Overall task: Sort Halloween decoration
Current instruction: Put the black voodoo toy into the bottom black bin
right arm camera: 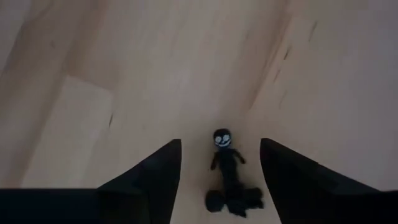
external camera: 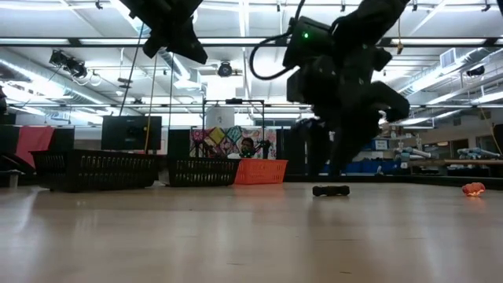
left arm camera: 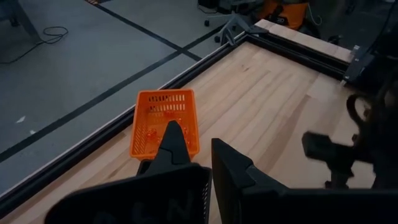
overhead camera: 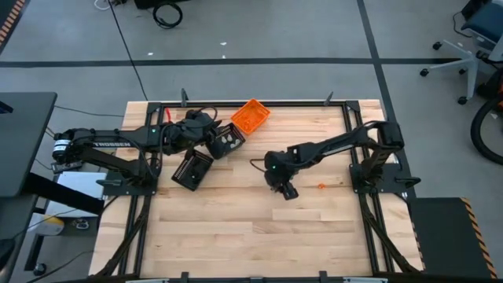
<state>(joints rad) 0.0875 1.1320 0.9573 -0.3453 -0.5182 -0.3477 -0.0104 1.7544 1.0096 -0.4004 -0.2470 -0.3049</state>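
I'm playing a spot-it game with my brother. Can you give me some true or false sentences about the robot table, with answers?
1. A tiny black skeleton-faced figure lies on the wooden table between the open fingers of the right gripper. True.
2. The right gripper is squeezing that figure. False: its fingers stand apart on either side, not touching it.
3. The orange rectangular plastic tray sits near the table's far edge. True.
4. The left gripper is wide open. False: it is shut.
5. A small orange trinket lies loose on the table. True.
6. All the trays are orange. False: two black trays are there too.
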